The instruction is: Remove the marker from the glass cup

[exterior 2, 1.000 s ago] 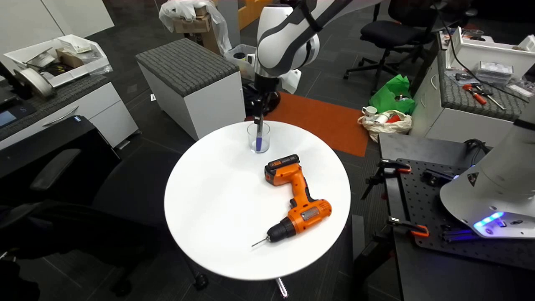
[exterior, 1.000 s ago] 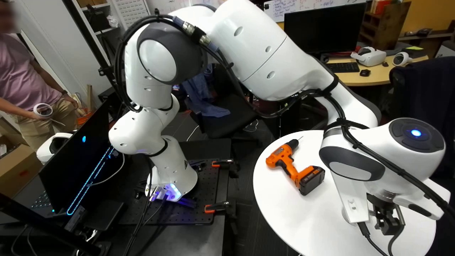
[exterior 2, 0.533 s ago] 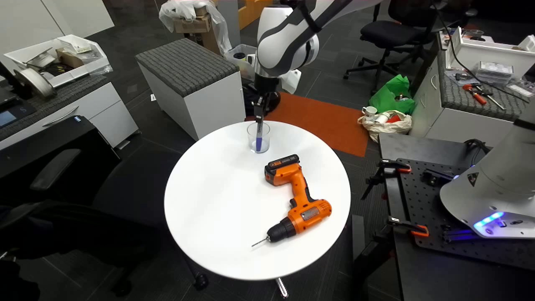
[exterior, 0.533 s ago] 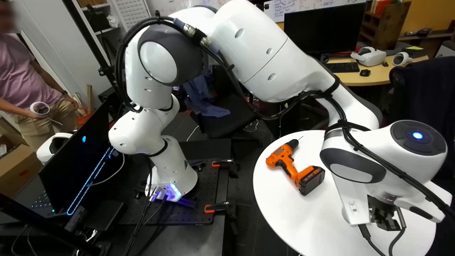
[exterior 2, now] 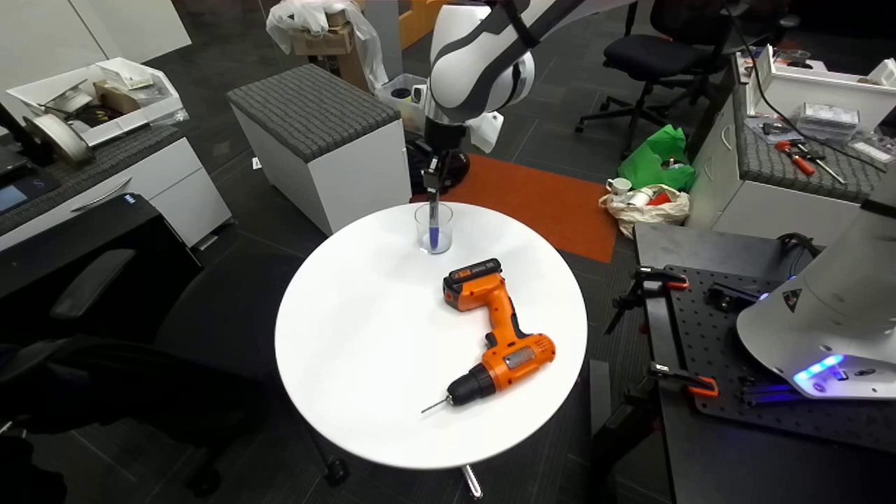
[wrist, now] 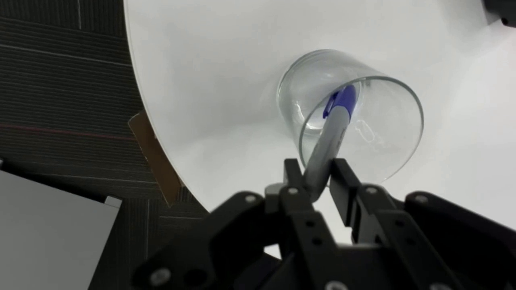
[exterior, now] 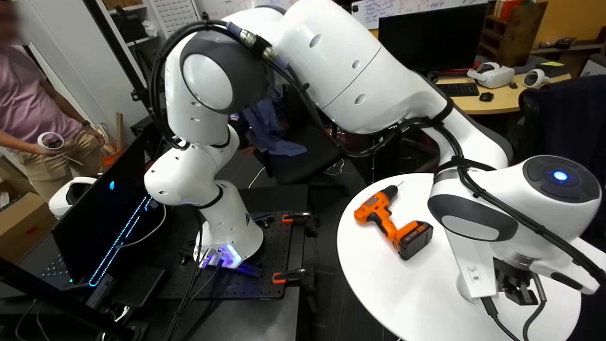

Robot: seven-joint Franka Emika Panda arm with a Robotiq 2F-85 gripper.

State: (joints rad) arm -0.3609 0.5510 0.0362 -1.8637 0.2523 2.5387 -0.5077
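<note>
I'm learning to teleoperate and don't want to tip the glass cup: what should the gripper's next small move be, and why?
Probably to finish closing on the marker while holding still, and only then a slow lift straight up: its fingers are on both sides of the gray-bodied marker but still closing, and the marker's blue cap is down inside the glass cup, so moving sideways might tip it.

From opposite sides, both exterior views overlook the round white desk [exterior 2: 364, 336]; the wrist view peers closely past the black two-fingered claw [wrist: 316, 173] into the clear round glass cup [wrist: 381, 131].
</note>
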